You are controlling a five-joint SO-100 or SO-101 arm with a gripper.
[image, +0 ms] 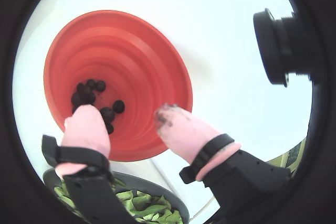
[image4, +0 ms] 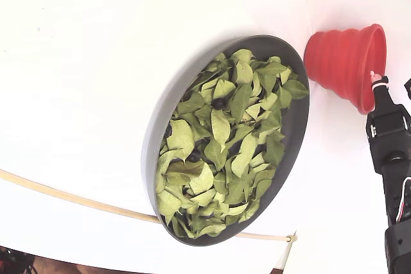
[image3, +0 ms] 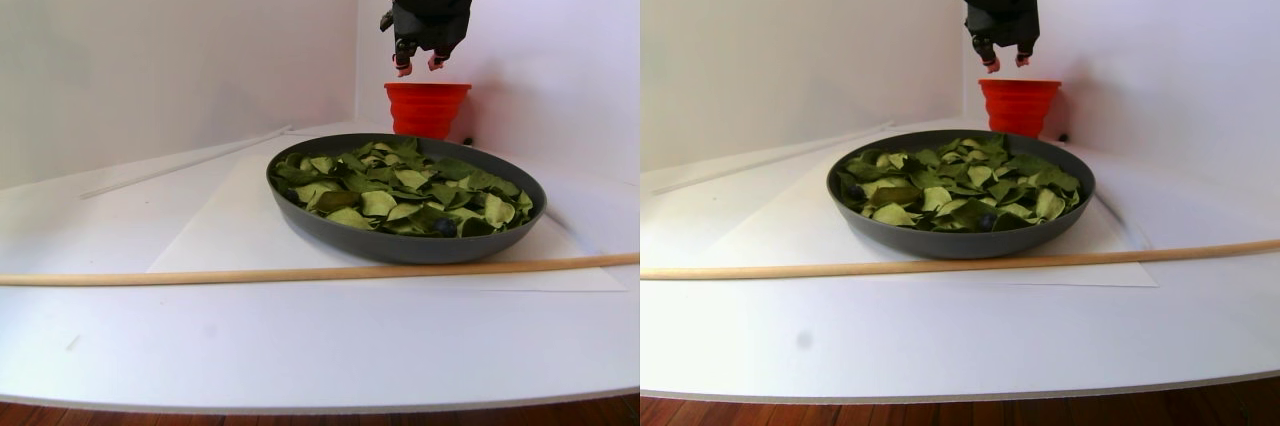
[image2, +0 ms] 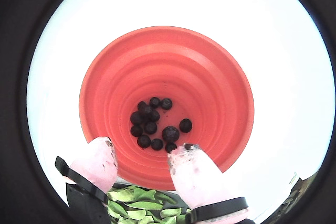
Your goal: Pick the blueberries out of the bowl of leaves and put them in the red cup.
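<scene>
Blueberries (image2: 152,121), small, round, dark, already cluster in the ribbed bright red cup (image2: 210,72) at frame centre beneath the spread, empty end effector (image2: 142,158), while a few remain among green leaves (image4: 221,126) in the wide grey bowl (image4: 157,120).

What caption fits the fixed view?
Gripper poised at the red cup beside the bowl of leaves.

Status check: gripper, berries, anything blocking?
Gripper open, empty, above the red cup. About a dozen blueberries in the cup. A few dark berries among the leaves in the bowl. Nothing blocking.
</scene>
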